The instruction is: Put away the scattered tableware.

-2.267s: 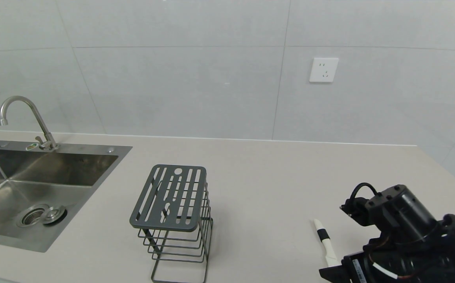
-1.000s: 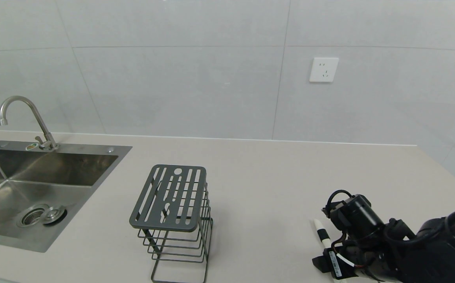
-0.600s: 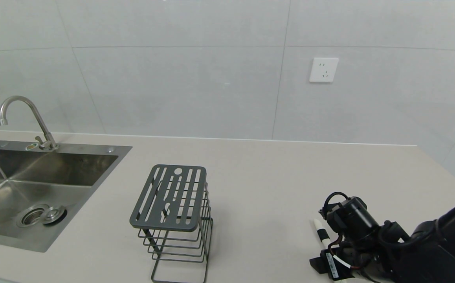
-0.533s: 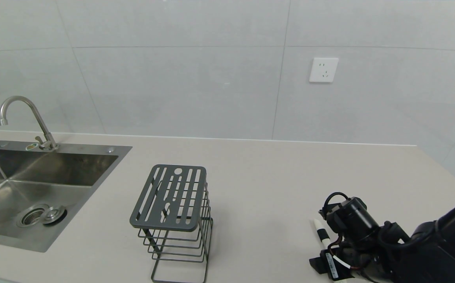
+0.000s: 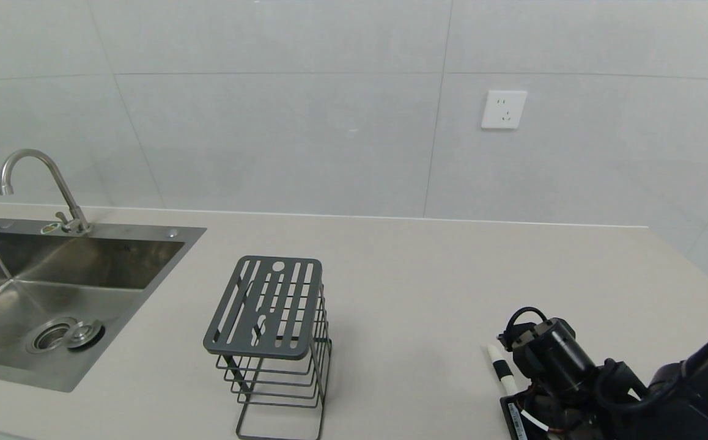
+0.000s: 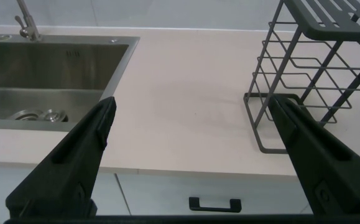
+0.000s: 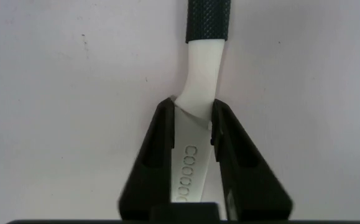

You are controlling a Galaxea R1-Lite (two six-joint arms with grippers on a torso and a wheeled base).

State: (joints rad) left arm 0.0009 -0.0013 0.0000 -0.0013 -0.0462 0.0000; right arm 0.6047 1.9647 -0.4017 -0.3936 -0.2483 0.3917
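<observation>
– Since the right claw [image 7: 194, 112] is the one on the job, what is its state?
– Pressed in on the knife [image 7: 203, 68]. Both fingers [image 7: 158, 149] clamp the flat pale section, just short of where the white handle begins. The black textured band sits farther out, ahead of the fingertips.
– How does the knife lie relative to that claw?
– The handle end sticks out ahead of the claw, pointing away over the desk [image 5: 421, 293] and slightly to its left. The knife still rests on the desk.
– And the rack [image 5: 265, 305]?
– The dark slotted wire frame stands upright, well off to the right claw's left. It is apart from the knife, with bare desk between them. The sink [image 5: 115, 231] is farther left, beyond the rack. The faucet [image 5: 30, 162] is at its back rim.
– Left claw [image 6: 192, 102]?
– Spread wide, and the gap between its fingers looks onto bare desk. It sits low, near the desk's front edge. The rack base is just past one finger and the sink is past the other. A drawer handle [image 6: 214, 204] shows below the desk edge, under that claw.
– Anything else?
– A white wall socket [image 5: 504, 109] on the tiled wall, high up and well beyond the right claw.
</observation>
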